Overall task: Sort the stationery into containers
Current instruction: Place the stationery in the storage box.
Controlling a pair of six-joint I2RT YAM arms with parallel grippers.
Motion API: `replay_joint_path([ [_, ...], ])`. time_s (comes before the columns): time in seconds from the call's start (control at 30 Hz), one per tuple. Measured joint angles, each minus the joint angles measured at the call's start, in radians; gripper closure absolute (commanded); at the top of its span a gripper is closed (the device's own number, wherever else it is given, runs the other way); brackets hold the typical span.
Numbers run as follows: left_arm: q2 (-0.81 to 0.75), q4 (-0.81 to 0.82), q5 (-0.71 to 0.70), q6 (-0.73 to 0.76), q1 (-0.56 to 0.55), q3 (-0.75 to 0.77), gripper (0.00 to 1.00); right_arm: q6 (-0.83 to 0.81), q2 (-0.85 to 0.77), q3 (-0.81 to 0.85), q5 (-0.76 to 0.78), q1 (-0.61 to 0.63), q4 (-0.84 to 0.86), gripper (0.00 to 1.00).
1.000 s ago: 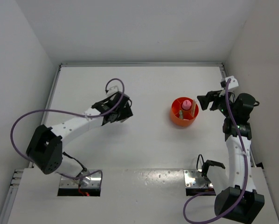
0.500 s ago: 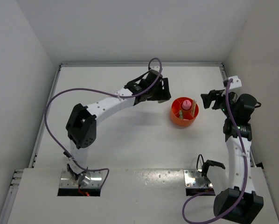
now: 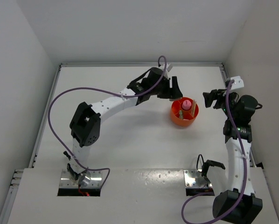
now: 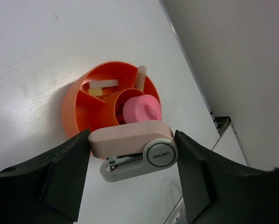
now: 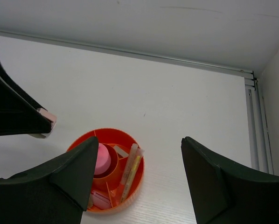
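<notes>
My left gripper (image 3: pixel 173 90) is shut on a small pink-and-grey stapler (image 4: pixel 130 142) and holds it above the table, just left of the orange cup (image 3: pixel 177 120). In the left wrist view the cup (image 4: pixel 76 109) lies right beyond the stapler. It holds a pink cap (image 4: pixel 142 108) in its centre well, a whitish stick (image 4: pixel 140 77) and whitish and beige bits (image 4: pixel 102 84). My right gripper (image 3: pixel 209 99) is open and empty, right of the cup. In the right wrist view the cup (image 5: pixel 130 140) shows thin pink and yellow sticks (image 5: pixel 130 170) and a pink piece (image 5: pixel 101 199).
The white table (image 3: pixel 130 140) is walled on the left, back and right. A metal rail (image 5: pixel 177 63) runs along the far edge. The left arm's black finger (image 5: pixel 13 112) with the stapler's pink tip reaches into the right wrist view.
My left arm has swung from the table's left middle to near its centre, carrying the stapler up beside the cup. The right arm has barely moved.
</notes>
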Motion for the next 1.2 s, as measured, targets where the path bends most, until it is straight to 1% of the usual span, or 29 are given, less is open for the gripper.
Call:
replay_joint_path([
  [0.1,0.0,0.058,0.046,0.023,0.006,-0.019,0.69,0.0,0.0,-0.003,0.003,0.0,0.001,0.28],
  [0.17,-0.002,0.119,0.087,0.042,0.015,-0.06,0.69,0.003,0.0,-0.006,0.006,0.0,0.002,0.28],
  [0.2,-0.002,0.162,0.113,0.051,0.02,-0.092,0.72,0.004,0.0,-0.009,0.008,-0.001,0.006,0.28],
  [0.27,-0.003,0.238,0.161,0.069,0.033,-0.161,0.73,0.006,0.0,-0.016,0.011,-0.006,0.01,0.28],
  [0.37,-0.003,0.337,0.238,0.083,0.06,-0.267,0.73,0.007,0.001,-0.022,0.014,-0.008,0.013,0.28],
  [0.47,-0.003,0.423,0.301,0.086,0.088,-0.326,0.73,0.008,0.007,-0.023,0.015,-0.01,0.024,0.28],
  [0.63,-0.002,0.618,0.396,0.072,0.111,-0.329,0.73,0.01,0.028,-0.027,0.016,-0.012,0.032,0.28],
  [0.73,0.018,0.777,0.476,0.032,0.121,-0.329,0.73,0.01,0.034,-0.032,0.016,-0.012,0.034,0.28],
  [0.83,0.079,0.932,0.546,-0.037,0.124,-0.328,0.7,0.01,0.039,-0.034,0.016,-0.012,0.04,0.28],
  [0.93,0.15,1.046,0.6,-0.103,0.133,-0.327,0.7,0.01,0.043,-0.038,0.016,-0.012,0.045,0.28],
  [1.03,0.194,1.056,0.622,-0.111,0.142,-0.324,0.7,0.01,0.056,-0.038,0.016,-0.015,0.049,0.28],
  [1.2,0.201,0.924,0.616,0.019,0.141,-0.271,0.7,0.009,0.076,-0.038,0.014,-0.023,0.051,0.28],
])
